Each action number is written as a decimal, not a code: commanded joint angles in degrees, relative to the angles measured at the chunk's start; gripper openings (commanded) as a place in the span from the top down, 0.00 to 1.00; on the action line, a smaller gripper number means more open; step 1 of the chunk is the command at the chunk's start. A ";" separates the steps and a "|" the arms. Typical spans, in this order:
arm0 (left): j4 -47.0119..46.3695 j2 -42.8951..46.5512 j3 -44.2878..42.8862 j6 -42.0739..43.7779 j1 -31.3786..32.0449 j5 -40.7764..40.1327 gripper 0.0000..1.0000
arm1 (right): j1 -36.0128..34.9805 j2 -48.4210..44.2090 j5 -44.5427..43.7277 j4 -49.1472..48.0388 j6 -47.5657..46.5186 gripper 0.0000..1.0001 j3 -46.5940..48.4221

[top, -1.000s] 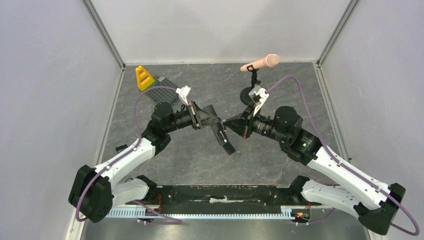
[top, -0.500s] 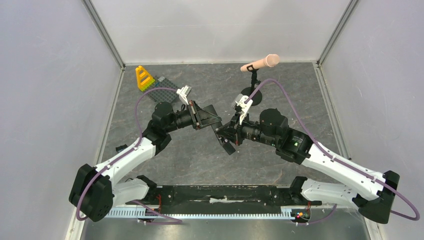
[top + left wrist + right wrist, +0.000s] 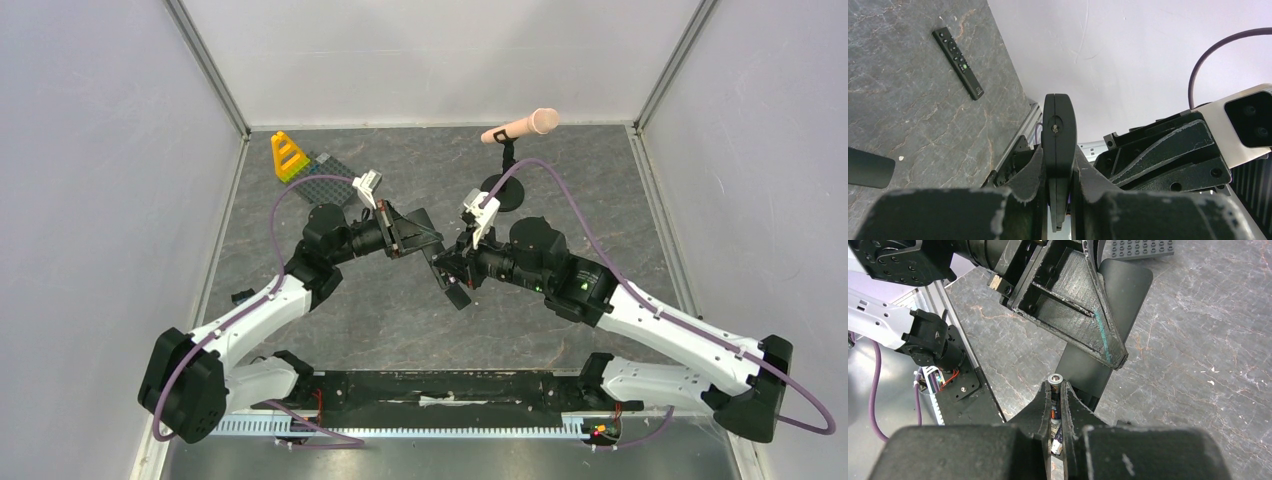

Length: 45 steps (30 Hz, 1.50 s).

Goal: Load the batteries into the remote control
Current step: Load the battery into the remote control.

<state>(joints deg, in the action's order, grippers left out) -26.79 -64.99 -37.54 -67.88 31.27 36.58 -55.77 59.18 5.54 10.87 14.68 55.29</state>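
Silvery battery (image 3: 1055,378) tip shows; the right tool (image 3: 1056,387) mostly hides its body.

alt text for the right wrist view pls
The right gripper pinches a small battery, silvery tip up, just in front of the black remote control gripped by the left gripper. Beneath them is a grey marbled table, with a grey studded baseplate at the top edge.

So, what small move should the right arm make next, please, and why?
Probably ease the right gripper forward. It pinches a battery close to the remote control, which the left gripper holds clamped. The compartment itself is only partly visible, so go slowly.
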 commanded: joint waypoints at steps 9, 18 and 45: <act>-8.30 1.65 0.25 -3.67 0.11 -0.43 0.98 | -0.48 2.88 -1.49 7.22 -1.77 1.00 4.52; -8.97 2.20 0.78 -3.47 0.11 -1.92 0.98 | -0.50 6.27 -0.71 13.94 -0.42 0.98 7.53; -8.27 3.65 2.15 -4.37 0.13 -4.82 0.98 | -0.45 6.57 -4.34 14.09 5.14 0.78 7.34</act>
<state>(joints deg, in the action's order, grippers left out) -29.06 -63.70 -34.30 -68.42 31.27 31.59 -56.03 65.34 2.81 22.37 19.38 62.35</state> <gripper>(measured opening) 0.189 0.176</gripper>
